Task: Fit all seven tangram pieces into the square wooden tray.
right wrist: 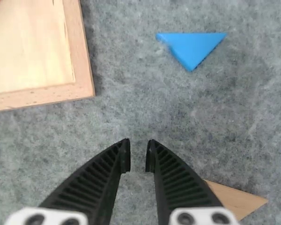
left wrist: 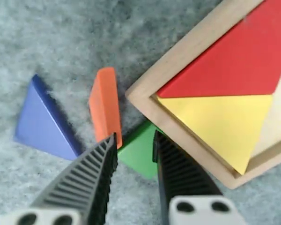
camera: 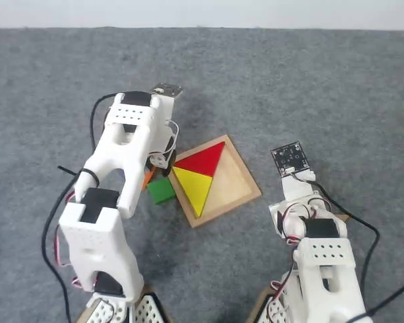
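Two of the seven pieces already sit in the square wooden tray (camera: 237, 179): the red triangle (camera: 203, 160) and the yellow triangle (camera: 196, 186), lying edge to edge. You appear to be on the green piece (left wrist: 138, 151) now. It lies on the grey mat (camera: 323, 81) against the tray's outer rim, with the orange piece (left wrist: 105, 105) just beside it and a dark blue triangle (left wrist: 42, 119) farther out.

Your left gripper (left wrist: 134, 140) hovers over the green piece, fingers a narrow gap apart and empty. The next move calls for straddling the green piece alone, clear of the orange piece and the rim.

Your right gripper (right wrist: 137, 151) hangs over bare mat, fingers nearly together and empty. A light blue triangle (right wrist: 192, 47) and a tan triangle (right wrist: 234, 199) lie nearby.
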Tool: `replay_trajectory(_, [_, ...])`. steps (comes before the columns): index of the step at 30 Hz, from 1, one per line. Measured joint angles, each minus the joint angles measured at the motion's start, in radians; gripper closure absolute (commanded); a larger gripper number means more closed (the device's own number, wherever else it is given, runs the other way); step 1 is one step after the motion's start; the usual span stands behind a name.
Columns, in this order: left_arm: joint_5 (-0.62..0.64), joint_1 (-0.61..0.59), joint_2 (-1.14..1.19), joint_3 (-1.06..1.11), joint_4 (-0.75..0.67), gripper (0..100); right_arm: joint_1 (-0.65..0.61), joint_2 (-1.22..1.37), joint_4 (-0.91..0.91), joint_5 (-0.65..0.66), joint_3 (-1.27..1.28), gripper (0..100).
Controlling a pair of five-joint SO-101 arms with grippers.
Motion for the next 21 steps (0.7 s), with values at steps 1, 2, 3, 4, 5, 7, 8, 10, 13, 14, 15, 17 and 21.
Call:
replay_trajectory(1, [0.000,0.000,0.000,0.000,0.000,87,0.000,0.000,0.000,0.000,0.000,91.1])
replay_trajectory(2, [0.000,0.000,0.000,0.000,0.000,87,0.000,0.000,0.000,0.000,0.000,91.1])
replay_trajectory(3, [0.000,0.000,0.000,0.000,0.000,87,0.000,0.000,0.000,0.000,0.000,91.1])
replay_trajectory(4, [0.000,0.000,0.000,0.000,0.000,87,0.000,0.000,0.000,0.000,0.000,91.1])
replay_trajectory(5, [0.000,0.000,0.000,0.000,0.000,87,0.000,0.000,0.000,0.000,0.000,91.1])
replay_trajectory(7, [0.000,0.000,0.000,0.000,-0.002,87,0.000,0.000,0.000,0.000,0.000,91.1])
replay_trajectory(8, [0.000,0.000,0.000,0.000,-0.002,87,0.000,0.000,0.000,0.000,0.000,91.1])
replay_trajectory(10, [0.000,0.002,0.025,-0.002,-0.009,87,0.000,0.000,0.000,0.000,0.000,91.1])
replay_trajectory(13, [-0.005,0.002,0.098,-0.026,-0.023,87,0.000,0.000,0.000,0.000,0.000,91.1])
replay_trajectory(14, [-0.005,0.000,0.117,-0.043,-0.023,87,0.000,0.000,0.000,0.000,0.000,91.1])
replay_trajectory(15, [-0.005,0.000,0.137,-0.063,-0.021,87,0.000,0.000,0.000,0.000,0.000,91.1])
replay_trajectory(17, [-0.005,-0.003,0.158,-0.097,-0.006,87,0.000,0.000,0.000,0.000,0.000,91.1])
replay_trajectory(21, [-0.006,-0.008,0.181,-0.157,0.035,87,0.000,0.000,0.000,0.000,0.000,91.1])
